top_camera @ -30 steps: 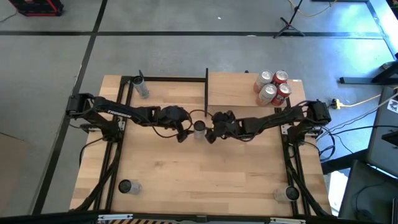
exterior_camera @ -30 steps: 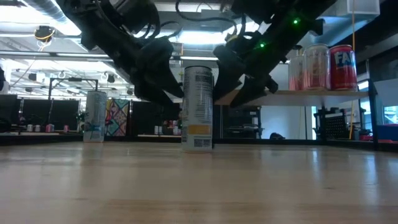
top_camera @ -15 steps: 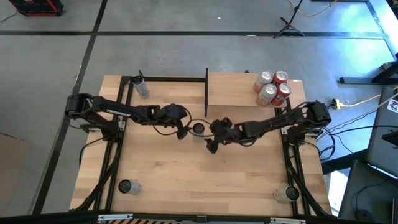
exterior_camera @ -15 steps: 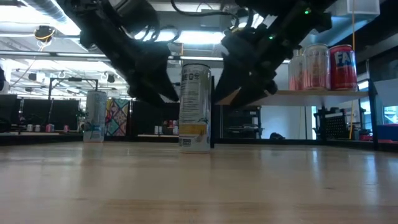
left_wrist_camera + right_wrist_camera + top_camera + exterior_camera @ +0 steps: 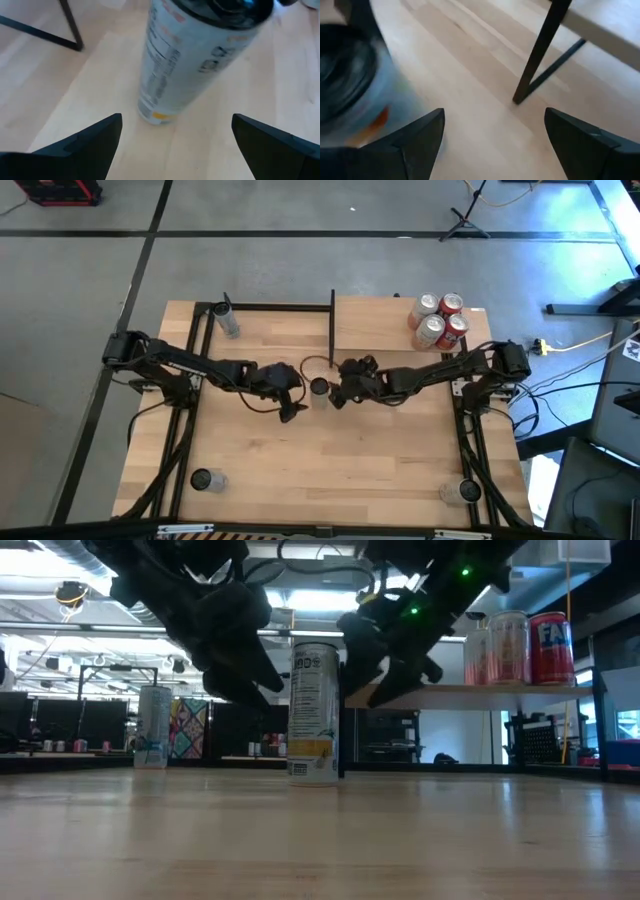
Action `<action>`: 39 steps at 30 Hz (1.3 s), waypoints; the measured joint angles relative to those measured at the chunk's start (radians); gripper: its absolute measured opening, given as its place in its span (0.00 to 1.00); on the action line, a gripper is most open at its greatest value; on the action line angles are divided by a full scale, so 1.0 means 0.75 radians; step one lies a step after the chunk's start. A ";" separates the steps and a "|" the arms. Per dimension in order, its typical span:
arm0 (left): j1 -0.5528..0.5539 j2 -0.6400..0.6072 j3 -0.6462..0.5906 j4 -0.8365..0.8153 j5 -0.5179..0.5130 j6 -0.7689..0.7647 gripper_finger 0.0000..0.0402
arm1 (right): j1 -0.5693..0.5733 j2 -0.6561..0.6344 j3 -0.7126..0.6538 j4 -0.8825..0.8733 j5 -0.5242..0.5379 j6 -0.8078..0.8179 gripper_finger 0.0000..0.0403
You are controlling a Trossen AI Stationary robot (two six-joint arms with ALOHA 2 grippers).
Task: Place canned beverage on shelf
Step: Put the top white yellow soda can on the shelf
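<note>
can [image 5: 319, 387]: upright mid-counter, left gripper [image 5: 289, 408] and right gripper [image 5: 340, 393] flank it, both with fingers spread
shelf [image 5: 375, 323]: bare board on its left part, four cans [image 5: 438, 319] crowd its right end
shelf post [image 5: 331, 320]: black upright just behind the can
front counter [image 5: 330, 465]: a can at each side, open between

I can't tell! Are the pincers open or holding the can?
Left pincer: open, empty, beside the can.
Right pincer: open, empty, the can off to one side.
</note>
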 joint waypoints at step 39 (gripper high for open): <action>-0.011 0.014 0.000 -0.093 -0.067 -0.030 0.93 | 0.164 0.003 -0.001 0.017 -0.365 0.033 0.83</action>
